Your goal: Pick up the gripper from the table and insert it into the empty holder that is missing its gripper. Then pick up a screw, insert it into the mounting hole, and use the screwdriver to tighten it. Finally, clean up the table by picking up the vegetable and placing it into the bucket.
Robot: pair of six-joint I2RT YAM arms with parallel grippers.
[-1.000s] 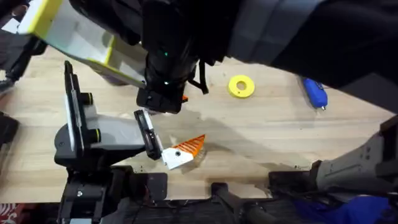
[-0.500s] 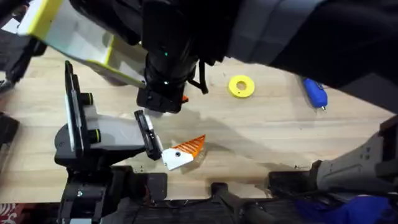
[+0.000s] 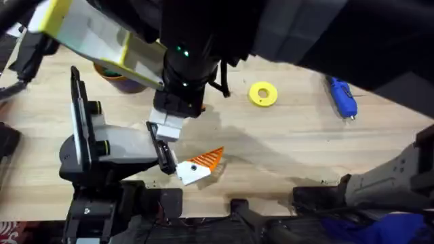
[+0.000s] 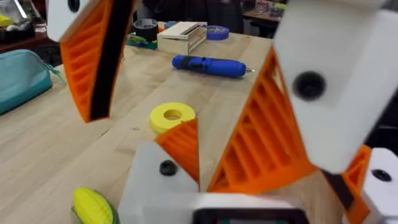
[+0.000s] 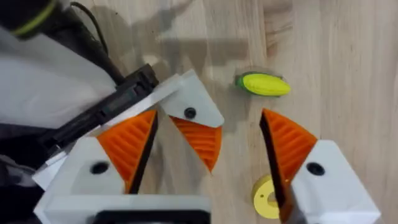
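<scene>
The gripper (image 5: pixel 198 134), an orange ribbed finger on a white base, sits at the holder on one end of my left arm's black rail (image 5: pixel 112 109). A dark mounting hole (image 5: pixel 189 113) shows in its base. My right gripper (image 5: pixel 208 118) hangs open around it, one pad close and the other well clear. From overhead, the right gripper (image 3: pixel 171 120) is over that rail end. My left gripper (image 4: pixel 273 171) lies low and open, its other finger (image 3: pixel 201 163) near the front edge. The blue screwdriver (image 3: pixel 342 98) lies far right. The vegetable (image 5: pixel 264 84) lies near the rail. The bucket (image 3: pixel 115 76) stands back left. The screw is out of view.
A yellow ring (image 3: pixel 263 93) lies mid-table between the rail and the screwdriver. In the left wrist view a teal pouch (image 4: pixel 18 78) lies at the table's side, and a box (image 4: pixel 180 34) and tape rolls stand at its far end. The right arm's dark links overhang the back.
The right gripper has opened. Its arm shifted and uncovered the bucket. The left arm, ring and screwdriver have not moved.
</scene>
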